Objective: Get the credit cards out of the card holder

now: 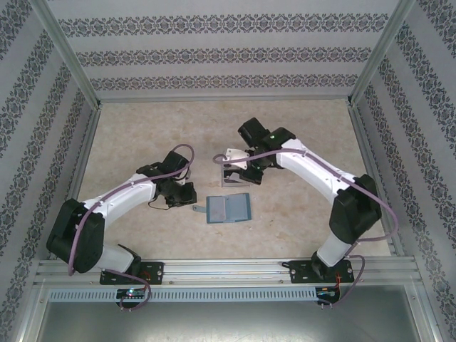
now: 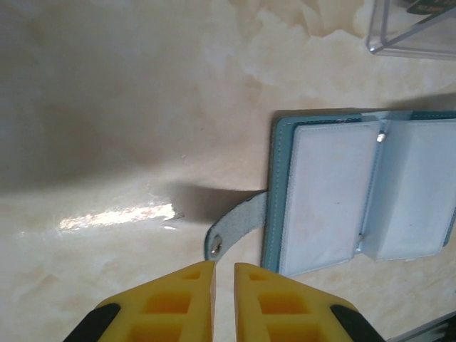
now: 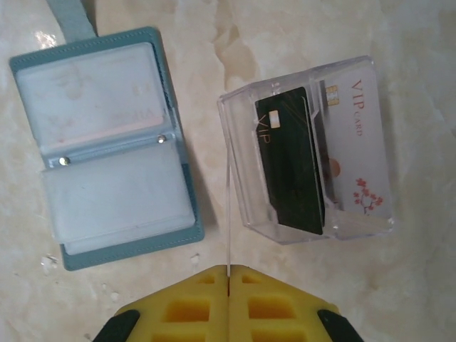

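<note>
- Right jaws (yellow, right wrist view): closed on a thin pale credit card (image 3: 228, 214) seen edge-on. The card hangs over the left wall of the clear plastic open-topped box (image 3: 356, 226).
- Box contents: a black VIP card (image 3: 288, 160) and a white VIP card printed with red blossoms (image 3: 360, 157), lying side by side.
- Task's thing: the teal-blue folding card holder (image 3: 107, 142) lies open on the pale marbled table (image 3: 306, 35), frosted pockets up, just beside the box. In the top view it sits between the two arms (image 1: 228, 208).
- Pockets: faint print shows through one of them, which suggests a card inside, though this cannot be told for certain.
- Left jaws (left wrist view): slightly parted and empty, just short of the holder's teal snap tab (image 2: 235, 226).
- Step judged in hand: dropping the held card into the box.
- Done well: shift the card inward, clear of the wall. Keep it upright, lower it beside the black card, and part the jaws only once its lower edge is inside.
- Risk: released on the rim, the card could tip out onto the table.
</note>
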You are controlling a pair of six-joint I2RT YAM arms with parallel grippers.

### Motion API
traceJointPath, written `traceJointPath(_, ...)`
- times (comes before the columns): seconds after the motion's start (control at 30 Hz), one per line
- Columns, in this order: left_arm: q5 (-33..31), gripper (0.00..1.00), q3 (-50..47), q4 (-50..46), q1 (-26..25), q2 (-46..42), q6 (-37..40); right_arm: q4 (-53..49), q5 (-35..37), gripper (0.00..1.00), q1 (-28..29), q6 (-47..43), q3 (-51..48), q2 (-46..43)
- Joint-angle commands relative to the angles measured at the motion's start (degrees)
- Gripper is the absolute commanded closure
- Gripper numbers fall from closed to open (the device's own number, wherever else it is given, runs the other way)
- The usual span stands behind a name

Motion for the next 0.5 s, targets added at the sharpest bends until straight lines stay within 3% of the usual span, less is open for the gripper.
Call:
traceJointPath(0.0, -0.9, 0.86, -0.9, -2.2, 1.2, -1.4, 1.6, -5.5, 2.0, 0.94, -0.5, -5.0, 5.8, 3.8)
traceJointPath(0.47, -1.4, 0.84, -2.0, -3.0, 2.5, -3.2, 1.0, -16.0, 3.2, 0.94, -1.4, -11.0, 29.7, 21.5)
